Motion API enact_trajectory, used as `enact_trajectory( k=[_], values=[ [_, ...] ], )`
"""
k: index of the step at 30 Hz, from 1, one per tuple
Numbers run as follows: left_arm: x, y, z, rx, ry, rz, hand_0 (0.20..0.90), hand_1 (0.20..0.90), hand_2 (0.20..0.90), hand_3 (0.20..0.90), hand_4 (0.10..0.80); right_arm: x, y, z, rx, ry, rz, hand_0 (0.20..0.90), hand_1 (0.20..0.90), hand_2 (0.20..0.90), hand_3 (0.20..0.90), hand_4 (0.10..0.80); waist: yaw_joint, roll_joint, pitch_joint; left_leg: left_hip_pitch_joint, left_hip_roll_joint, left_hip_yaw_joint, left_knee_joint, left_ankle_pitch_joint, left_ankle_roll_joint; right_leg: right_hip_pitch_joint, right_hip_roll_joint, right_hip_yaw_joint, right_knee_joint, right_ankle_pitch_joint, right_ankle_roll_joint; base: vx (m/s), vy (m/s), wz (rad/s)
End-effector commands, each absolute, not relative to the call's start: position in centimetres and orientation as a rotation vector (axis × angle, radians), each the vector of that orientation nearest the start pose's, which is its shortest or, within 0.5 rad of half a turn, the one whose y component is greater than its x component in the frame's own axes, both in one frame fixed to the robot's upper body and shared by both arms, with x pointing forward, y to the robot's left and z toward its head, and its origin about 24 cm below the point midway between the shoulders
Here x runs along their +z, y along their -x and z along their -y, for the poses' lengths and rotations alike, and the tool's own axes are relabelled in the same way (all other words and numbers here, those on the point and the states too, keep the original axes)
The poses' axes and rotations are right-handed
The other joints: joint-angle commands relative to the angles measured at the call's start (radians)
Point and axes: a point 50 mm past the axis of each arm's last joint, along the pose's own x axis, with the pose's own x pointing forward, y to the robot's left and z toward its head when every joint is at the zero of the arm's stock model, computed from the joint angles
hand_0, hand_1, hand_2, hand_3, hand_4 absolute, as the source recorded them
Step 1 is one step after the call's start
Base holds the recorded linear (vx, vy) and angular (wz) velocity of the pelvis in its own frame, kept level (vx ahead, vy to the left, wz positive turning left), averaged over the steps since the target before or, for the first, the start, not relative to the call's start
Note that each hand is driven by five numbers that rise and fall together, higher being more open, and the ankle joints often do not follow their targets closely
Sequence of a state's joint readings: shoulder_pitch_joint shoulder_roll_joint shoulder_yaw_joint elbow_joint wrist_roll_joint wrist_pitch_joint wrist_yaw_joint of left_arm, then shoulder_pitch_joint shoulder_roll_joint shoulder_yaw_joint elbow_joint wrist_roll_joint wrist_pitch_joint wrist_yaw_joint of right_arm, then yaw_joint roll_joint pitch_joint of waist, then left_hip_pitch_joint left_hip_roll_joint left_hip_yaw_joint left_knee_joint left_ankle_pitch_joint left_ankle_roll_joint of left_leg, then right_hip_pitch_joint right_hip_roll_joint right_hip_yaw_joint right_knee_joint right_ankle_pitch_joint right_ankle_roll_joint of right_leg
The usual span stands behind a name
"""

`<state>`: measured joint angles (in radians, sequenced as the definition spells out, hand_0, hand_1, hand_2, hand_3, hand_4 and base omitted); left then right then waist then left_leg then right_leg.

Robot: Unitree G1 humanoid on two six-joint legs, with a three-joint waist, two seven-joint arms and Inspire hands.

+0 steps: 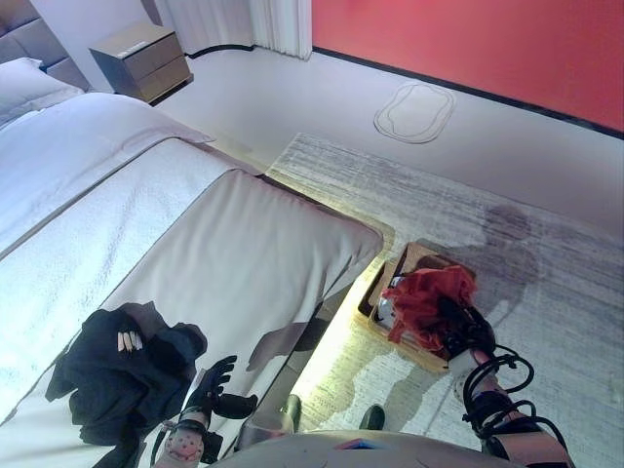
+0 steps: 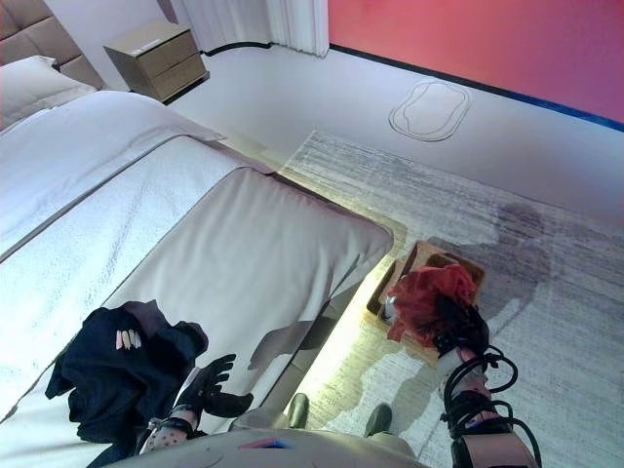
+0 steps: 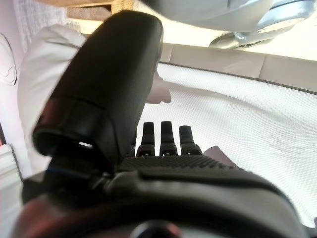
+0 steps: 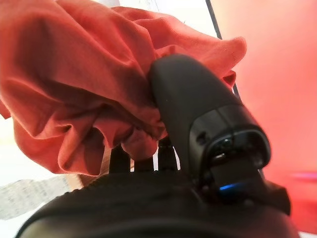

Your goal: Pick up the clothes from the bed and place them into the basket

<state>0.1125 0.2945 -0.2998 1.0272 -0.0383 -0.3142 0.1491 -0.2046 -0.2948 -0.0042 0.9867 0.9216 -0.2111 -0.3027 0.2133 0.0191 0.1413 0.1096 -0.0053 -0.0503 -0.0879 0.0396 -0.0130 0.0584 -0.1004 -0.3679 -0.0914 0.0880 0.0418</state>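
Note:
A red garment (image 1: 427, 295) hangs bunched over the brown basket (image 1: 417, 257), which stands on the rug beside the bed. My right hand (image 1: 466, 331) is shut on it; in the right wrist view the thumb (image 4: 195, 96) presses into the red cloth (image 4: 74, 69) and the fingers are buried in its folds. A dark navy garment (image 1: 117, 375) lies crumpled on the bed (image 1: 234, 244) near its foot. My left hand (image 1: 213, 386) hovers above the beige cover just right of that garment, open with fingers (image 3: 168, 136) straight and nothing in it.
Something white (image 1: 386, 310) lies in the basket under the red cloth. A grey rug (image 1: 468, 195) covers the floor by the bed. A nightstand (image 1: 146, 60) and pillow (image 1: 29, 88) are at the far left. An oval mark (image 1: 414, 110) lies near the red wall.

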Motion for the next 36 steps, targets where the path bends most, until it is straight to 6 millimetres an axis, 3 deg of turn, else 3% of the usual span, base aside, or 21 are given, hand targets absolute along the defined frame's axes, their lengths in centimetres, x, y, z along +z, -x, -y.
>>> enact_trajectory(
  k=[1,13,14,15,21,36],
  values=[
    [-12.8,-12.9,-23.2,-0.037,-0.465,-0.709,0.9,0.9,0.9,0.9,0.8,-2.4,-26.3,30.8,-0.796,-0.402,-0.264,0.3,0.3,0.3,0.2,0.1,0.036,0.01,-0.022,-0.089,-0.015,-0.016,0.002,0.01,-0.026,0.05,-0.045,-0.025,0.084,-0.068,0.051,-0.002,-0.017,0.04],
    [-13.2,-12.0,-22.9,-0.036,-0.445,-0.724,0.9,0.9,0.9,0.9,0.8,-0.5,-27.7,31.9,-0.833,-0.382,-0.22,0.3,0.3,0.3,0.2,0.1,0.046,0.03,-0.023,-0.084,-0.02,-0.038,0.001,0.011,-0.037,0.063,-0.052,-0.052,0.084,-0.077,0.046,0.021,0.009,0.04],
    [-13.2,-12.0,-22.9,-0.037,-0.444,-0.725,0.9,0.9,0.9,0.9,0.8,-0.4,-27.7,32.0,-0.84,-0.373,-0.219,0.535,0.535,0.535,0.475,0.375,0.046,0.031,-0.023,-0.084,-0.02,-0.039,0.001,0.011,-0.038,0.064,-0.053,-0.054,0.084,-0.077,0.046,0.0,0.0,0.0],
    [-13.3,-11.9,-22.9,-0.039,-0.443,-0.729,0.9,0.9,0.9,0.9,0.8,-0.3,-27.7,32.1,-0.85,-0.362,-0.22,0.9,0.9,0.9,0.9,0.8,0.048,0.03,-0.024,-0.085,-0.02,-0.04,0.001,0.011,-0.039,0.065,-0.054,-0.055,0.085,-0.079,0.046,0.032,0.004,0.02],
    [-13.4,-11.8,-22.8,-0.048,-0.426,-0.739,0.9,0.9,0.9,0.9,0.8,0.4,-27.5,33.3,-0.936,-0.342,-0.208,0.9,0.9,0.9,0.9,0.8,0.045,0.038,-0.023,-0.079,-0.022,-0.042,0.001,0.007,-0.039,0.067,-0.058,-0.058,0.089,-0.083,0.046,0.011,0.003,0.01],
    [-13.8,-11.4,-22.2,-0.056,-0.397,-0.771,0.9,0.9,0.9,0.9,0.8,0.6,-27.4,33.4,-1.036,-0.325,-0.204,0.9,0.9,0.9,0.9,0.8,0.036,0.046,-0.021,-0.066,-0.023,-0.038,0.001,-0.002,-0.038,0.074,-0.059,-0.05,0.085,-0.085,0.046,0.0,0.0,0.0]
  ],
)
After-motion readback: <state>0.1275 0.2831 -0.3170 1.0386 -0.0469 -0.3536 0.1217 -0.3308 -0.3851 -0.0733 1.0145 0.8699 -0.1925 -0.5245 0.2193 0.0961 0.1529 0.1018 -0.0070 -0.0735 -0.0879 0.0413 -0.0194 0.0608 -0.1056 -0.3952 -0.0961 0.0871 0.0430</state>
